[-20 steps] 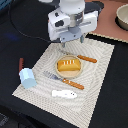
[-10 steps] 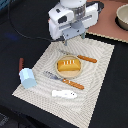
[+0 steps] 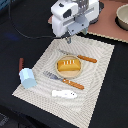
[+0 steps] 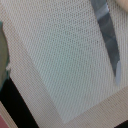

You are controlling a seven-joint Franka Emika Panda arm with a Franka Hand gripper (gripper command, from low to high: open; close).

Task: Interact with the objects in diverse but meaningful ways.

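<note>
Toy kitchen items on a woven mat; arm above the mat's far edge.

The golden scored bread loaf (image 3: 68, 64) sits on a small round plate (image 3: 70, 72) at mid-mat. Beyond it lies an orange-handled knife (image 3: 80, 56), nearer a fork (image 3: 63, 80), then the small white speckled piece (image 3: 64, 93). The pale blue-white carton (image 3: 27, 77) stands at the mat's (image 3: 95, 95) corner toward the exterior view's left, a red-brown handle (image 3: 21, 63) beside it. Bare mat lies toward the exterior view's right. The gripper (image 3: 68, 39) hangs over the far edge; its fingers are open. The wrist view shows mesh weave (image 4: 55, 60), a grey blade (image 4: 110, 40) and the mat corner over dark table (image 4: 20, 107).
</note>
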